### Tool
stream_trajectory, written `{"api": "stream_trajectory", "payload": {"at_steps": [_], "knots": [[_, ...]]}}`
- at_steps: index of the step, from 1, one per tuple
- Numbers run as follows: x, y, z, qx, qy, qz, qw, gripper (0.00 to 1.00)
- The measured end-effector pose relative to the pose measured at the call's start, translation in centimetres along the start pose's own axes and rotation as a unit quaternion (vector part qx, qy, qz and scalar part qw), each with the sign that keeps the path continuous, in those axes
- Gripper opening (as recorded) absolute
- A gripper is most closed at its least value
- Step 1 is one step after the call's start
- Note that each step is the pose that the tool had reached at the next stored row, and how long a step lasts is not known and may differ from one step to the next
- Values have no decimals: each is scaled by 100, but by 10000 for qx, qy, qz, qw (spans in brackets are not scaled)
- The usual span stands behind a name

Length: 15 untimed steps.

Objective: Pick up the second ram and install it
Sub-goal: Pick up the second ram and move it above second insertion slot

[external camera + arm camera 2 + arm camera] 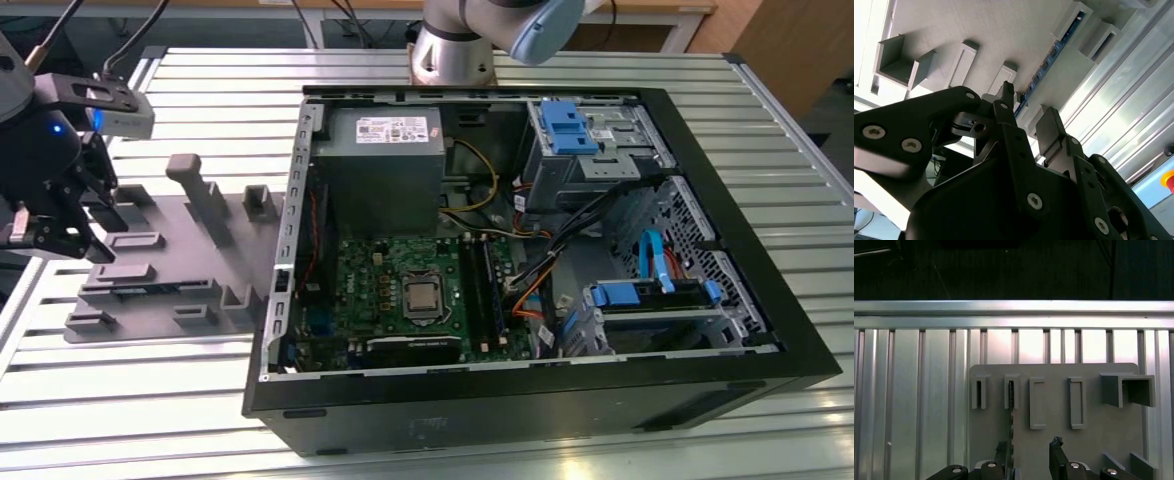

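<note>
The second ram (1011,412) stands on its long edge in a slot of the grey moulded tray (1099,440). In the second wrist view the ram (1054,50) shows as a thin blue-green strip with dark chips. My gripper (1029,447) is open and low over the tray, one finger on each side of the stick's near end. The stick lies close against one finger (1001,452), with a wide gap to the other finger (1056,450). In the exterior view my gripper (91,225) hangs over the tray (200,270) at that view's left, with the stick in sight.
An open black computer case (534,400) lies at the exterior view's right, holding the green motherboard (400,290), a grey power-supply box (380,170), cables and blue drive bays (581,125). Upright tray posts (187,175) stand near the gripper. Ribbed metal tabletop (120,400) surrounds everything.
</note>
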<state>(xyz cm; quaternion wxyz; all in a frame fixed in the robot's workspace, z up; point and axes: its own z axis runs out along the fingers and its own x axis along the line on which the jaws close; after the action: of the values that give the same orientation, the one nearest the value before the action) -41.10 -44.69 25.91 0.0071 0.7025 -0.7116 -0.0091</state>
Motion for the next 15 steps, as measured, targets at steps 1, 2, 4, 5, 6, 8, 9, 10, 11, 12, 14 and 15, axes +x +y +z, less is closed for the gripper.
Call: {"api": "stream_trajectory", "payload": {"at_steps": [1, 2, 4, 5, 6, 8, 9, 10, 11, 12, 14, 15], "knots": [[0, 0, 9, 0, 0, 0, 10000, 45], [1, 0, 19, 0, 0, 0, 10000, 45], [2, 0, 29, -1, 1, 0, 10000, 45], [2, 0, 30, -2, 1, 0, 10000, 45], [2, -1, 33, 0, 0, 0, 10000, 45], [2, -1, 33, 0, 0, 0, 10000, 45], [2, -1, 34, 0, 0, 0, 10000, 45], [3, -1, 35, 1, 0, -1, 10000, 45], [5, -1, 36, 1, -1, -1, 10000, 45], [8, -1, 36, 0, 0, -1, 10000, 45], [14, -1, 37, 0, 0, -1, 10000, 45], [17, -1, 38, 0, 0, 0, 10000, 45]]}}
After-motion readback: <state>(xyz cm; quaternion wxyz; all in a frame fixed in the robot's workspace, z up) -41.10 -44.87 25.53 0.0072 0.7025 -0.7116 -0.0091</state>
